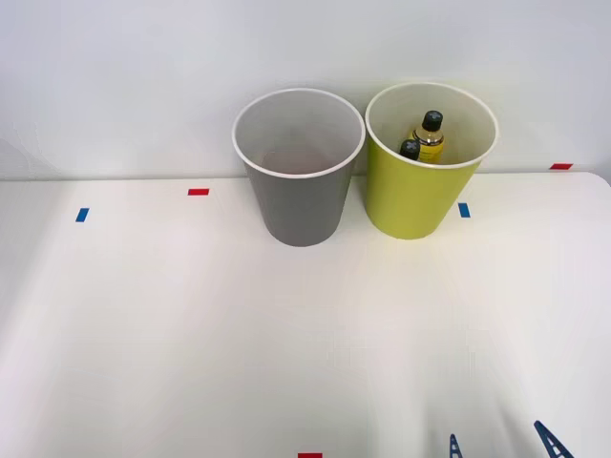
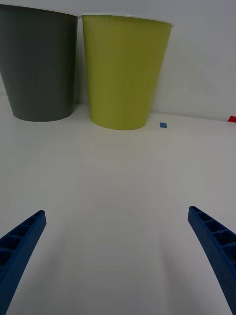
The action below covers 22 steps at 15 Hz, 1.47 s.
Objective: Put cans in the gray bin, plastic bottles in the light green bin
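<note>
On the white table (image 1: 191,324), the gray bin (image 1: 298,196) and the light green bin (image 1: 420,196) stand upright, just beside each other at the far edge. Two plastic bottles (image 1: 428,134) with black caps sit inside the light green bin, and a reddish shape shows faintly at the gray bin's bottom. The right gripper (image 2: 118,256) hovers near the table's front edge with its blue fingers (image 2: 216,246) spread wide, holding nothing.

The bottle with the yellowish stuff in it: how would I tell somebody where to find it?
Two bins stand side by side at the table's far edge. Look inside the light green bin, to the right of the gray bin. Two black-capped bottles stand there; it is the taller bottle, amber below its cap.
</note>
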Each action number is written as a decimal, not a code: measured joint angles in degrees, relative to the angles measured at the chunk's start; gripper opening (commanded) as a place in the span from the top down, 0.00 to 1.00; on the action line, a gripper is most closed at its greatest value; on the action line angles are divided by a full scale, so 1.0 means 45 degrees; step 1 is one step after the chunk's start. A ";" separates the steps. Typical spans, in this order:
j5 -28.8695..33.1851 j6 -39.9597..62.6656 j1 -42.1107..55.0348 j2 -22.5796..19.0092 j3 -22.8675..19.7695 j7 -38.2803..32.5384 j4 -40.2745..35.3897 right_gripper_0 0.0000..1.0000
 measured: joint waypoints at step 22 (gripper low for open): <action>0.0000 0.0000 0.0000 0.0000 0.0000 0.0000 0.0000 0.00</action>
